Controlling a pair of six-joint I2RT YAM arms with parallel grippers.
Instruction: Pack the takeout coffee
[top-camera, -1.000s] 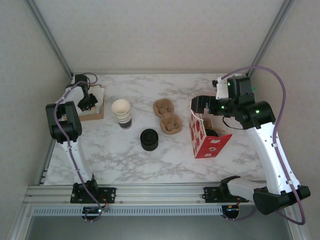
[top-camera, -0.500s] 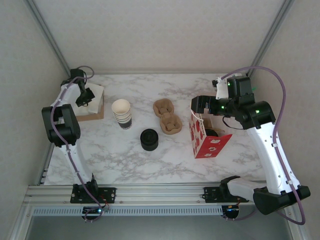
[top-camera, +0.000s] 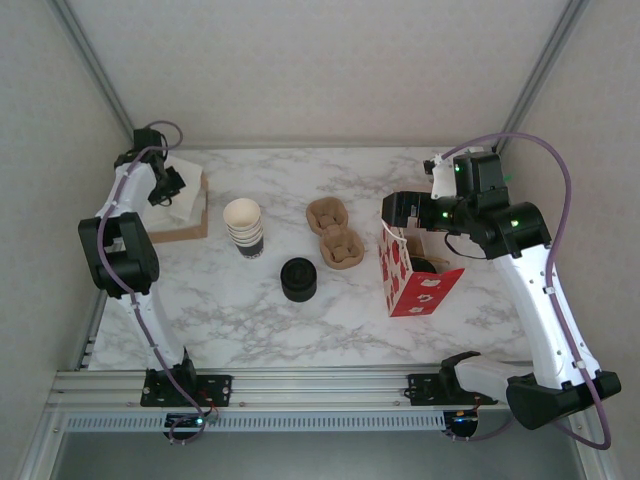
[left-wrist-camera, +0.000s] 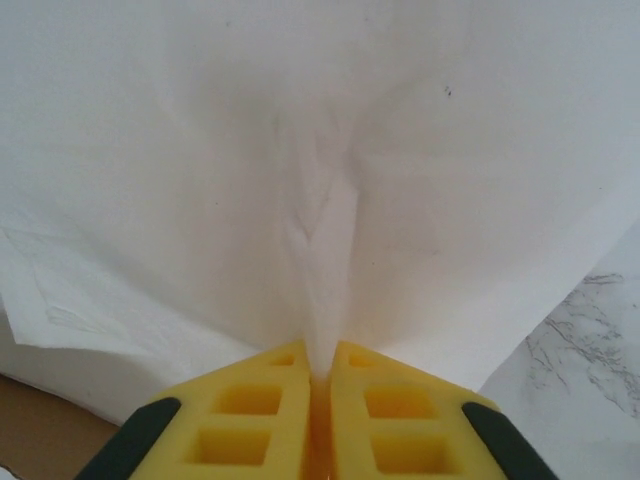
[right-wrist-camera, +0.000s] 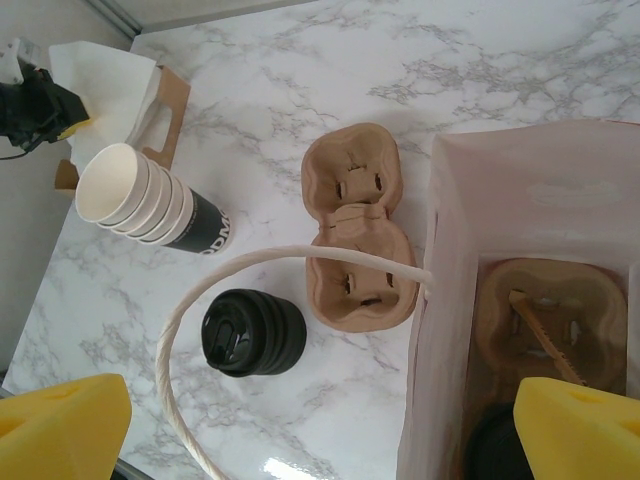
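The takeout coffee sits inside the red-and-white paper bag (top-camera: 412, 285); its dark lid (right-wrist-camera: 492, 448) shows at the bag's bottom beside a brown carrier (right-wrist-camera: 555, 315) with a wooden stirrer. My right gripper (right-wrist-camera: 320, 440) hangs open over the bag's left wall (right-wrist-camera: 440, 300), one yellow finger (right-wrist-camera: 585, 430) above the bag's opening and the other above the table. From above, this gripper (top-camera: 405, 222) is at the bag's top edge. At the far left, my left gripper (left-wrist-camera: 320, 352) is shut on a pinched fold of a white napkin (left-wrist-camera: 330, 180), seen from above over the napkin stack (top-camera: 188, 192).
A stack of lidless paper cups (top-camera: 243, 226) stands upright left of centre. A squat black stack of lids (top-camera: 298, 279) stands in front of it. A spare brown cup carrier (top-camera: 334, 233) lies between them and the bag. The bag's white handle (right-wrist-camera: 200, 320) loops out over the table.
My left gripper has moved back and left with the napkin pinched in it, lifting the sheet off the stack. The right arm and the bag have not moved.
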